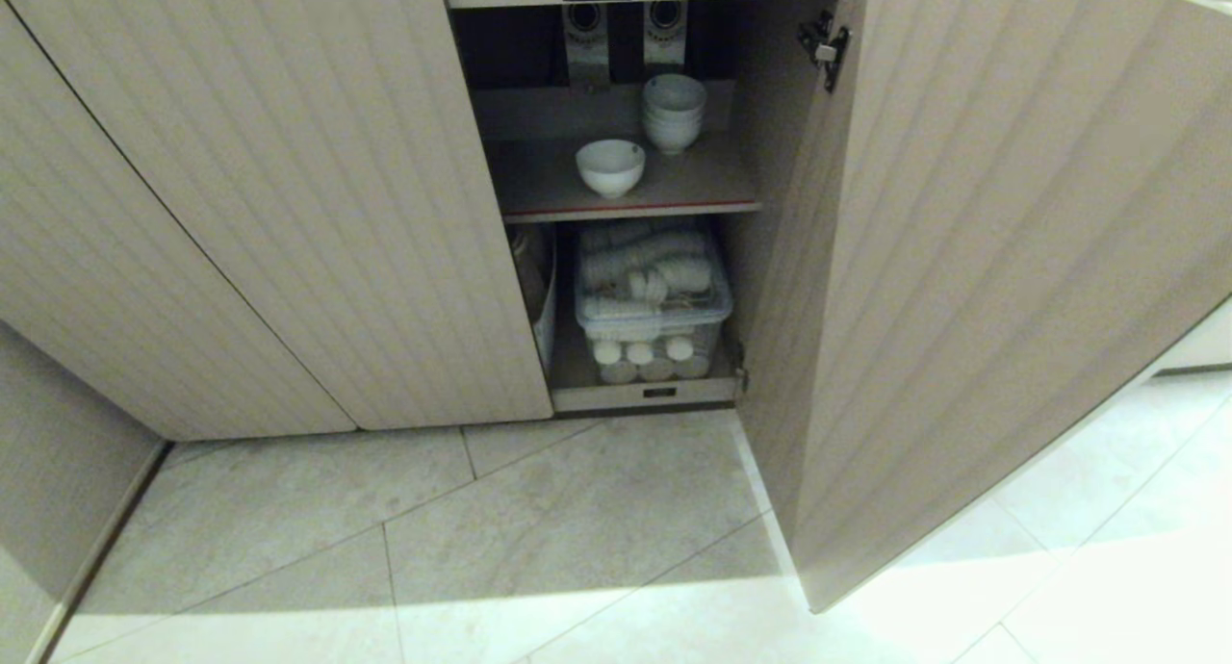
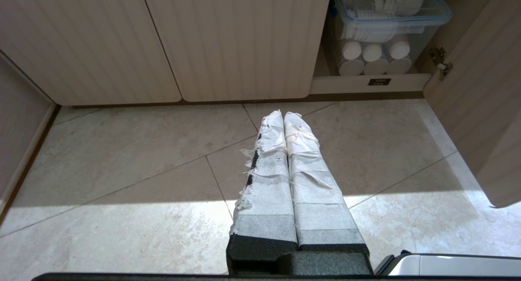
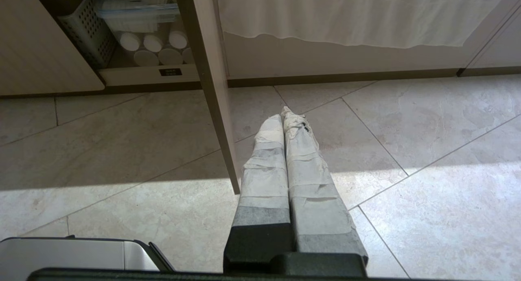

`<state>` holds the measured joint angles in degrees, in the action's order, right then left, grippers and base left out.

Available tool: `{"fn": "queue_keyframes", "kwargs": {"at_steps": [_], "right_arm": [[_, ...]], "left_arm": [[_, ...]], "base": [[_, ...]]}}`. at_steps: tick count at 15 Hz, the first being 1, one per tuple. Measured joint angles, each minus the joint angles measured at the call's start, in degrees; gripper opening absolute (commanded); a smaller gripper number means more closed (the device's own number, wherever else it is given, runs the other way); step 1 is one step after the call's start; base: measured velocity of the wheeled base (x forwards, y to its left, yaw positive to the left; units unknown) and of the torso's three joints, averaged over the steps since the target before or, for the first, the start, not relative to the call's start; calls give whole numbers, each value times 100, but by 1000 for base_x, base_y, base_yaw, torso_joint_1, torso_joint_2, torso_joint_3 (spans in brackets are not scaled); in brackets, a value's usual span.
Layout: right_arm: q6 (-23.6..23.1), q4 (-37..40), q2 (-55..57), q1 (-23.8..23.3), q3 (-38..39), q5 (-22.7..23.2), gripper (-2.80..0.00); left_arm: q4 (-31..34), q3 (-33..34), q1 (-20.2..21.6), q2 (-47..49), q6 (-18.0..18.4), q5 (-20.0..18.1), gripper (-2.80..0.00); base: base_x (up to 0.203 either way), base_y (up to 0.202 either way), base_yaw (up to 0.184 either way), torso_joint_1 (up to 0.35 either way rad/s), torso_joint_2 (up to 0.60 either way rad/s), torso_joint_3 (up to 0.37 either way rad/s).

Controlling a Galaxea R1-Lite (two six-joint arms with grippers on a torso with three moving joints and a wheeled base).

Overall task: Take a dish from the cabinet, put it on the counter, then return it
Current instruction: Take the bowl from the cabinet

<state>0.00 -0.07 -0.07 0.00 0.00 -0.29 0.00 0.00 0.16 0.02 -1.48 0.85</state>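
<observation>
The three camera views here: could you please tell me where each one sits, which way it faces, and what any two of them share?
Head view: sits high, faces forward and down into the open cabinet, where the dish stands on the shelf; no part of the robot shows.
Left wrist view: behind the shut left claw, low above the floor, facing the cabinet's base.
Right wrist view: behind the shut right claw, facing the open door's edge.
Shared: all three show the clear bin of white cups.

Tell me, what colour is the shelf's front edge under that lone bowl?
Red, a thin strip along the brown shelf below the bowl; clearest in the head view.
</observation>
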Motion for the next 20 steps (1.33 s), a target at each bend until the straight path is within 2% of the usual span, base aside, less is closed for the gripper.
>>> {"fn": "queue_keyframes", "kwargs": {"at_steps": [14, 20], "right_arm": [[0, 0, 0, 0, 0, 5, -280], [2, 0, 0, -5, 0, 5, -280]], "left_arm": [[0, 0, 0, 0, 1, 0, -280], [2, 0, -2, 0, 2, 2, -280]], "base": [[0, 0, 0, 0, 0, 0], [2, 155, 0, 2, 0, 0]]}}
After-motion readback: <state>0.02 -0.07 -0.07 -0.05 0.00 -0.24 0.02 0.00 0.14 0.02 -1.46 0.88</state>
